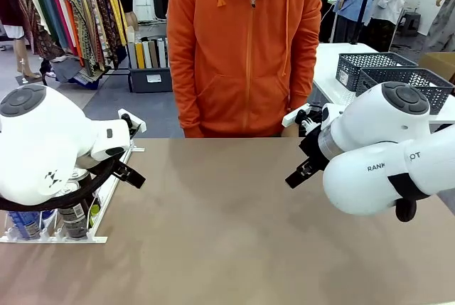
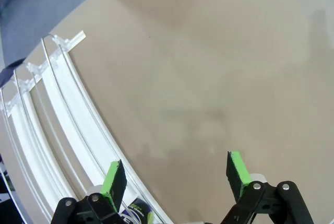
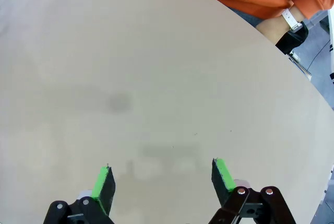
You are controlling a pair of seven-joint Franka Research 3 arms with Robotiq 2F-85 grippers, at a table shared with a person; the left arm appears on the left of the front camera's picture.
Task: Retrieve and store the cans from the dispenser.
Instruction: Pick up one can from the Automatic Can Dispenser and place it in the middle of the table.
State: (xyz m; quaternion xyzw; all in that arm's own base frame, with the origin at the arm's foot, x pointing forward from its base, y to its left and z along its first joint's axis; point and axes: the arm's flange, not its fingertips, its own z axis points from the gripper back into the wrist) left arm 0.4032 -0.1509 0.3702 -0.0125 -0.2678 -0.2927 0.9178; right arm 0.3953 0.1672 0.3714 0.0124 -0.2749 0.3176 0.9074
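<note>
Both sets of jaws stand wide apart and empty over the tan table (image 1: pixel 227 234). The left gripper (image 2: pixel 175 171) hangs beside the 1 white dispenser (image 1: pixel 85 239), where at least 3 cans (image 1: pixel 71 218) show (the arm hides part of the rack). The right gripper (image 3: pixel 162 176) hangs above bare tabletop.

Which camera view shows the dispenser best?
The left wrist view: the dispenser lanes run long and unobstructed. The front view gives its front lip with cans, mostly behind the left arm. The right wrist view faces tabletop.

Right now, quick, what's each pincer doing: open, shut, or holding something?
Left pincer: open, holding nothing.
Right pincer: open, holding nothing.
</note>
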